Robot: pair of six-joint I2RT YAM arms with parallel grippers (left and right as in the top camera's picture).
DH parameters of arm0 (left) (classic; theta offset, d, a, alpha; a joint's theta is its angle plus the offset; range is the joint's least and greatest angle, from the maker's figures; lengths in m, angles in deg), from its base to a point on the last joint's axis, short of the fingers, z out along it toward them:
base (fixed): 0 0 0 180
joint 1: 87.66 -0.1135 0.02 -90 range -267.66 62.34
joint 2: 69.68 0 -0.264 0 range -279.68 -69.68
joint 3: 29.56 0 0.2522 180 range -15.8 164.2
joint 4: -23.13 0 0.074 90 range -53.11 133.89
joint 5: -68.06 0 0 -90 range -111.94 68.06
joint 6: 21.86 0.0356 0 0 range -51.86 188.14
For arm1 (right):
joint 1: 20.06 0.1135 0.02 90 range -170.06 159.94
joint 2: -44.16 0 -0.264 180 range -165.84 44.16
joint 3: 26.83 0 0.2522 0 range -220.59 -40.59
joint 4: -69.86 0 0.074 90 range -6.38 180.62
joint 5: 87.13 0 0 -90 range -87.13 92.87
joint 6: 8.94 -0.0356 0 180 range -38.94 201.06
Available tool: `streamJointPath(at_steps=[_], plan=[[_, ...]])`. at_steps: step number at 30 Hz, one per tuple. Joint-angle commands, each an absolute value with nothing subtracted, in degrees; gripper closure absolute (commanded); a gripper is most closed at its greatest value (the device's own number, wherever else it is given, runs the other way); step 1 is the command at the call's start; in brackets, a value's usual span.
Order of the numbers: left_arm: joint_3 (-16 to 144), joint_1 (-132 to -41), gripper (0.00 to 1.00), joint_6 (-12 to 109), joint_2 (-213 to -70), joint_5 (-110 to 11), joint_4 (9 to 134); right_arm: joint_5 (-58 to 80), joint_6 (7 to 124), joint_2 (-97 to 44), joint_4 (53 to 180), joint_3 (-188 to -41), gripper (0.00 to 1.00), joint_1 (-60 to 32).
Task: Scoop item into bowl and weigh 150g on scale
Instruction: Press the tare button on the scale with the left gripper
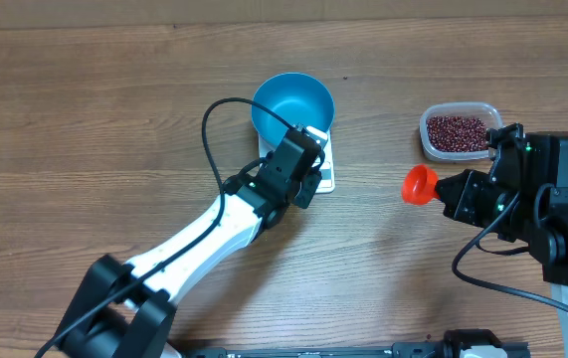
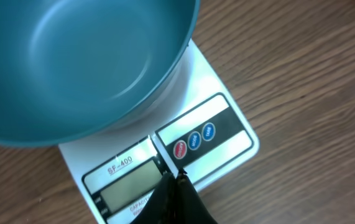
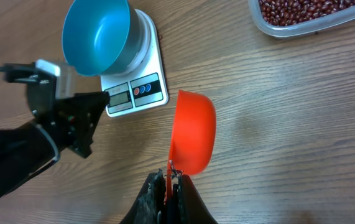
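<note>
Right now the wooden table [image 1: 85, 99] carries the blue bowl [image 1: 291, 104], which stands on the white scale [image 1: 325, 169] a little beyond the middle, and the clear tub [image 1: 428, 139] at the far right, well apart from them. My left gripper [image 2: 176, 180], fingers pressed together and holding nothing, points at the scale's near edge between the display and the round buttons, though I cannot tell whether it touches. My right gripper [image 3: 171, 180] is clamped on the handle of the orange scoop [image 3: 193, 134], held between scale and tub, and the beans [image 1: 458, 131] lie in the tub.
</note>
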State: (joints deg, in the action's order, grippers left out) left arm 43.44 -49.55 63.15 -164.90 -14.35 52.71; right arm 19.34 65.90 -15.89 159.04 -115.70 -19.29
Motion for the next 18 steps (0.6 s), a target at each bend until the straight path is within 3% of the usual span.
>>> streamJointPath(at_steps=[1,18], plan=[[43.25,-49.35,0.96,68.94,-168.16,-16.45,50.48,18.75,66.14,-15.63,158.73,-116.93,0.96,-19.51],[43.25,-49.39,0.96,69.94,-175.94,-15.33,44.2,18.75,66.14,-15.63,159.61,-116.9,0.96,-19.51]])
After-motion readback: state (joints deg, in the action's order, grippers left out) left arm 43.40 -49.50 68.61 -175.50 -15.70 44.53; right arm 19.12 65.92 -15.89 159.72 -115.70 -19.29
